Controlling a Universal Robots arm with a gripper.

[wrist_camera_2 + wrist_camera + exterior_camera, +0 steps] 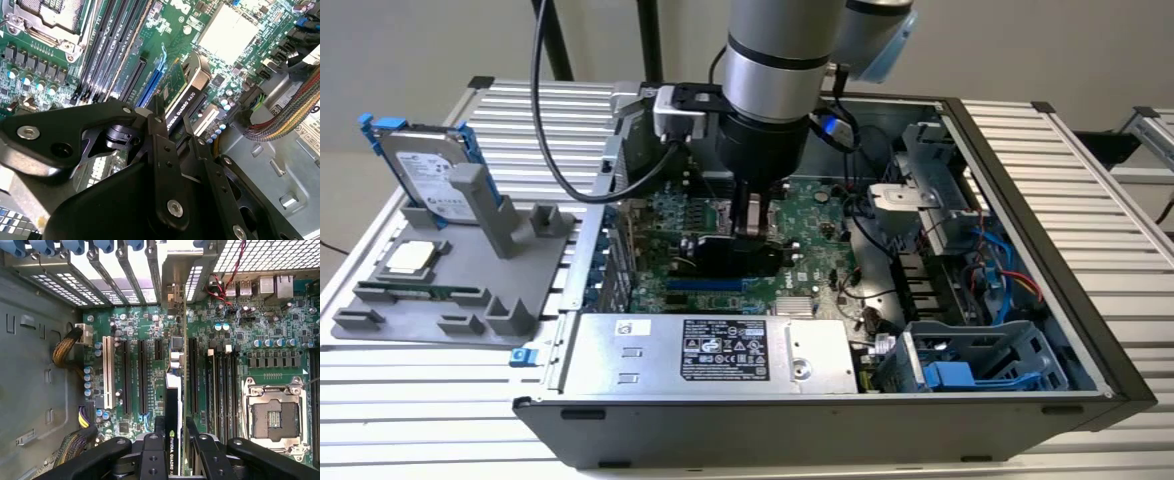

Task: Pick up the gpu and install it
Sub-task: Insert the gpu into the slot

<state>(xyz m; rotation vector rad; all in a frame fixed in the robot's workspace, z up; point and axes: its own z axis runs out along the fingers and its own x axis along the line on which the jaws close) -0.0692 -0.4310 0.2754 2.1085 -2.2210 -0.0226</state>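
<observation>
Your claw (pixel 172 450) is pinched shut on the gpu's (pixel 173 405) top edge, card upright over the motherboard (pixel 235 340) slots, toward 12 o'clock from the power supply (pixel 707 352). It's thin, stiff, fragile; grip edges, not components.

A ribbed metal table (pixel 1107 190) stands before a plain pale wall (pixel 427 40).
</observation>
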